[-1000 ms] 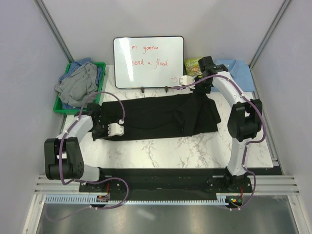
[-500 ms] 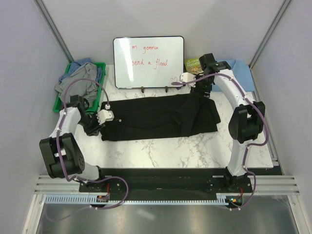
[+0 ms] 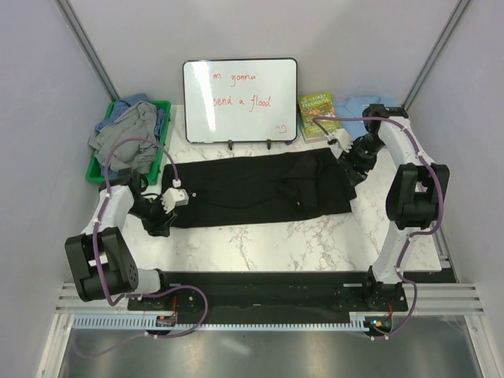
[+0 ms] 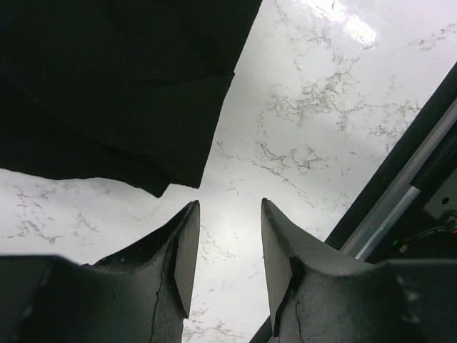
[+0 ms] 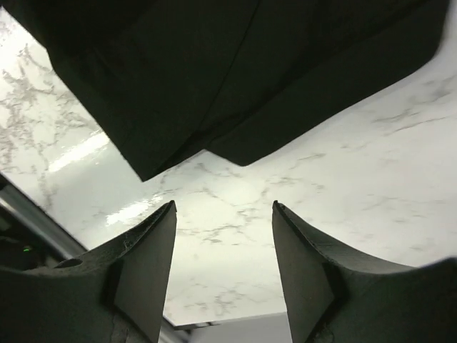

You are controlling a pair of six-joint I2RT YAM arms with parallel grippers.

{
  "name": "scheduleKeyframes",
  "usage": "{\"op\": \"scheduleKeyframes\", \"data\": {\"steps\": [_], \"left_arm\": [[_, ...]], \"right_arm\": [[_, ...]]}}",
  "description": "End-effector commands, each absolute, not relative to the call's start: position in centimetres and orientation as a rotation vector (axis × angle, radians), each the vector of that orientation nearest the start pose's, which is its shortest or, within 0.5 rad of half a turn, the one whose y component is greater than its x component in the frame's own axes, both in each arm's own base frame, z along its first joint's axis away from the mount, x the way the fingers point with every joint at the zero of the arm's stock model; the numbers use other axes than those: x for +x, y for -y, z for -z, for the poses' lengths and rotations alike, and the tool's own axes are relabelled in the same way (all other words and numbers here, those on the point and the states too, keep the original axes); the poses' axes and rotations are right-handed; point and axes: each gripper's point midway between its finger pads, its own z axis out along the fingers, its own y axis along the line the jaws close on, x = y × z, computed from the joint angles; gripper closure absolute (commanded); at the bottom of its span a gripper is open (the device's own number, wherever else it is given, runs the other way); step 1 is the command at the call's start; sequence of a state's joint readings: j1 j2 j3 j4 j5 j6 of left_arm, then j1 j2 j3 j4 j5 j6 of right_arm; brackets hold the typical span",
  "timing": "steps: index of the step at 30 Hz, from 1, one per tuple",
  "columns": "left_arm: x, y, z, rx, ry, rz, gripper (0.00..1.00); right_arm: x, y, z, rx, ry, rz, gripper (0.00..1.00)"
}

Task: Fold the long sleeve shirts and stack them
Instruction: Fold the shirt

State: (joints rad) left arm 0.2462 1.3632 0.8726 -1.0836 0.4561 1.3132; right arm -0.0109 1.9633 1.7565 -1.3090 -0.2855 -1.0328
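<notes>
On white marble-pattern table (image 3: 260, 236): plain black fabric long sleeve shirt (image 3: 252, 185), lying as a wide band across the middle. Behind it, white rectangular whiteboard (image 3: 240, 98). Far left, green plastic bin (image 3: 98, 175) holding crumpled grey and blue shirts (image 3: 126, 134). Far right corner, light blue collared shirt (image 3: 364, 105) beside green-covered book (image 3: 316, 110). Left gripper (image 3: 176, 194) just off shirt's left end, fingers apart, nothing between. Right gripper (image 3: 344, 142) at right end, likewise parted, gripping nothing.

Bright, even light comes from above; shadows are faint. The marble desk (image 4: 321, 107) glares white just beside the black shirt (image 4: 107, 86), whose cloth swallows all detail. My left claw (image 4: 228, 214) looms dark and slightly soft up close.
</notes>
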Motion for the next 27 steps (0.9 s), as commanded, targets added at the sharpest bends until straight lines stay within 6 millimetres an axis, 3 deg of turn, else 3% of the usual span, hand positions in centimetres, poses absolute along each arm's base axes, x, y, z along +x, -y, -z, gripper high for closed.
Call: {"op": "scheduleKeyframes", "data": {"steps": [1,6,15,20,27], "left_arm": [[20.7,-0.5,-5.6,1.310,-2.420,0.456,0.53],[21.1,-0.6,-5.1,1.285,-2.423,0.437,0.53],[21.0,-0.7,-4.2,1.254,-2.441,0.411,0.55],[20.6,-0.7,-4.0,1.261,-2.430,0.400,0.54],[20.9,-0.5,-3.6,1.275,-2.398,0.394,0.55]], "right_arm": [[30.9,-1.7,-9.2,-1.229,-2.826,-0.672,0.37],[31.2,-1.0,-7.4,-1.040,-2.923,-0.767,0.40],[28.6,-2.4,-6.9,-0.994,-2.940,-0.923,0.53],[27.0,-3.3,-7.1,-0.989,-2.920,-1.000,0.54],[27.4,-3.5,-6.7,-0.957,-2.931,-1.028,0.54]]}}
